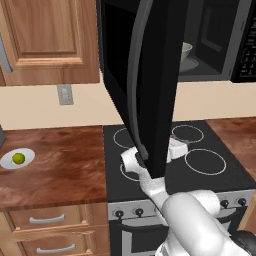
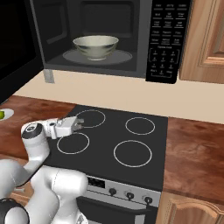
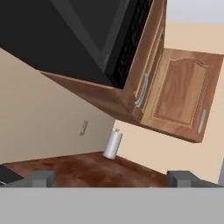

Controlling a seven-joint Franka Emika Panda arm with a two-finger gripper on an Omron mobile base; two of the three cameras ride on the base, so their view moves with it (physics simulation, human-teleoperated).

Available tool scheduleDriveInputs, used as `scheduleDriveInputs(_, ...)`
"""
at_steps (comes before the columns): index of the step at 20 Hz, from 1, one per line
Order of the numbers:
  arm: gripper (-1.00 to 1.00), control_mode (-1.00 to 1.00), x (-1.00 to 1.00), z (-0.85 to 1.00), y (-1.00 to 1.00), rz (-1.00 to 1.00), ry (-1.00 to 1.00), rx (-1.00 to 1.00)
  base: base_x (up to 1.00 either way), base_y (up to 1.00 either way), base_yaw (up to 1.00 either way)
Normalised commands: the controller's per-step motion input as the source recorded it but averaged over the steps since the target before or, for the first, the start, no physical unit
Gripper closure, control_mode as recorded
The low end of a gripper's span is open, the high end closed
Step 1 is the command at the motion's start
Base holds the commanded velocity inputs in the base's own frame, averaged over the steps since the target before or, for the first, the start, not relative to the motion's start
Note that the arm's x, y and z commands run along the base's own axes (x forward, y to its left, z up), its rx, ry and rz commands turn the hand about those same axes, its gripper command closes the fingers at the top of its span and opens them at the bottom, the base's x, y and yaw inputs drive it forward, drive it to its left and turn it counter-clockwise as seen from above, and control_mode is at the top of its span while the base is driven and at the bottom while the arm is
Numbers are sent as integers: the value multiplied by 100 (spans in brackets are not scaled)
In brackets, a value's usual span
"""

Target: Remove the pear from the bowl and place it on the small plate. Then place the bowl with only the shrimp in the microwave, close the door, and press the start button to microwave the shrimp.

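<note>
Left base view: the door (image 1: pixel 150 85) of the microwave (image 1: pixel 220 40) hangs swung wide open, edge-on to the camera, out over the stovetop (image 1: pixel 210 170). The bowl (image 1: pixel 186 50) sits inside the microwave cavity, partly hidden behind the door. The pear (image 1: pixel 18 158) rests on the small plate (image 1: pixel 9 161), on the wooden counter (image 1: pixel 65 165) well to the left of the stovetop. So the pear step and the bowl placement look done; closing the door is the step in hand. The arm reaches low over the stovetop, its hand mostly hidden behind the door's lower edge.

Right base view: the bowl (image 2: pixel 95 47) stands upright on the round turntable inside the open microwave (image 2: pixel 113 35), keypad (image 2: pixel 168 39) to its right. The shrimp can't be made out inside the bowl from this angle. The gripper (image 2: pixel 81 122) hovers above the stovetop's (image 2: pixel 131 144) back-left burner ring, below the microwave, fingers spread apart, holding nothing. A sliver of the plate (image 2: pixel 8 113) with the pear (image 2: pixel 1 115) shows at the left edge.

Hand view: tilted; the fingertips (image 3: pixel 41 178) stand wide apart and empty, facing counter, wall, a paper towel roll (image 3: pixel 113 144) and cabinets.

Next move likely: bring the hand behind the open door and push it shut, then press start on the keypad.
</note>
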Motion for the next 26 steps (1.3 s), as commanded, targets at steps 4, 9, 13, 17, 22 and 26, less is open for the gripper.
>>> scheduleDriveInputs(4,-100,-100,-48,24,56,-1,0,-15,0,0,0)
scheduleDriveInputs(9,-100,-100,-14,3,67,0,0,-17,0,0,0)
scheduleDriveInputs(13,-100,-100,1,-33,53,0,0,-15,0,0,0)
scheduleDriveInputs(17,-100,-100,-17,3,76,0,0,-14,0,0,0)
scheduleDriveInputs(22,-100,-100,-34,22,99,0,0,-14,0,0,0)
scheduleDriveInputs(26,-100,-100,-21,32,100,0,0,-14,0,0,0)
